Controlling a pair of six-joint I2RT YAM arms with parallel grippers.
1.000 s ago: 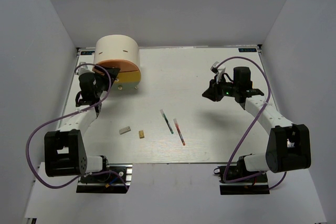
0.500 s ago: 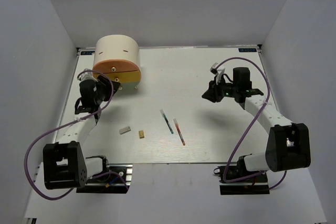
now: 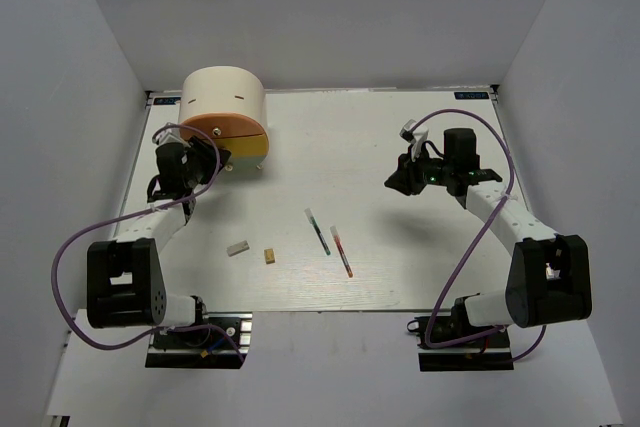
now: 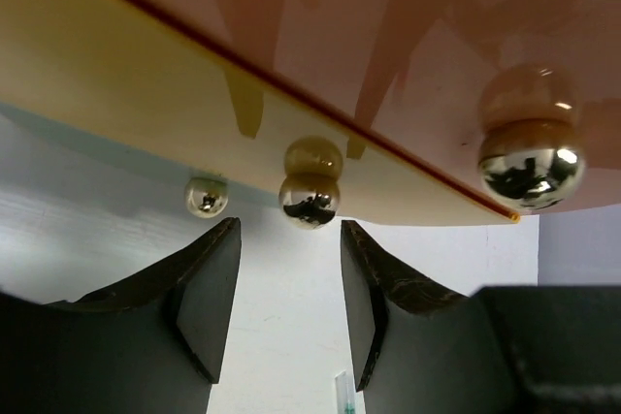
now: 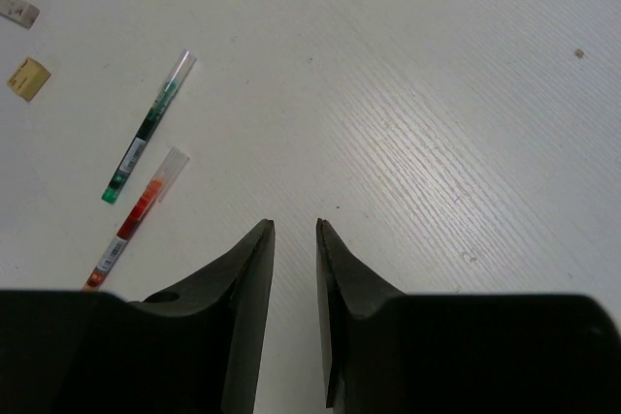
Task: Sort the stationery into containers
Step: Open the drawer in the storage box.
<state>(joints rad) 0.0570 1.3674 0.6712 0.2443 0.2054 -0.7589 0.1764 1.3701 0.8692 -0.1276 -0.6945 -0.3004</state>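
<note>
The containers are a cream drum with an orange drawer and a yellow drawer, both shut, at its front. My left gripper is open right at the yellow drawer. Its small shiny knob sits just beyond the fingertips, level with the gap. The orange drawer carries a bigger knob. Mid-table lie a green pen, a red pen, a grey block and a tan block. My right gripper hovers narrowly open and empty.
The right wrist view shows the green pen, red pen, tan block and grey block to the left of the fingers. A third knob shows under the yellow drawer. White walls enclose the table on three sides.
My left gripper has moved down at the drawers' front and its jaws have narrowed. The right arm and the stationery have not moved.
</note>
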